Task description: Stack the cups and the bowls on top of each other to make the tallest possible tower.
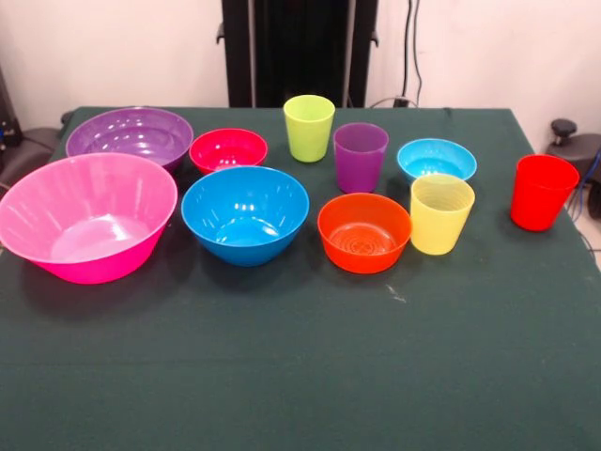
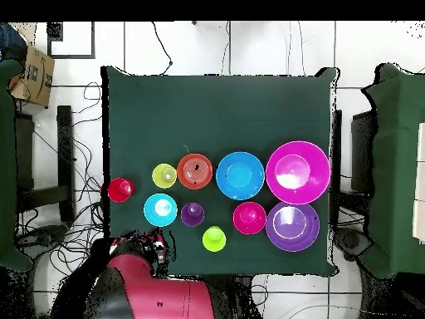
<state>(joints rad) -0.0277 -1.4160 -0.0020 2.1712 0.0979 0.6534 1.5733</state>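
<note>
Dark green cloth covers the table point(image 1: 300, 376), with white wall behind and a black pedestal column point(image 1: 299, 52) at the far edge; ten vessels stand upright and separate, none nested, so no tower exists; front view, far row: large purple bowl point(image 1: 130, 134), small red bowl point(image 1: 228, 149), lime green cup point(image 1: 309, 127), translucent purple cup point(image 1: 361, 156), light blue bowl point(image 1: 437, 159); near row: very large pink bowl point(image 1: 86, 216), medium blue bowl point(image 1: 245, 213), orange bowl point(image 1: 364, 231), yellow cup point(image 1: 441, 212); red cup point(image 1: 543, 192) stands apart at the right edge of the cloth; pink bowl sits just beside the purple bowl (contact cannot be confirmed); overhead view shows the red and black arm point(image 2: 153, 295) folded off the table's edge; gripper visible in the overhead view, but the state of its jaws cannot be told
</note>
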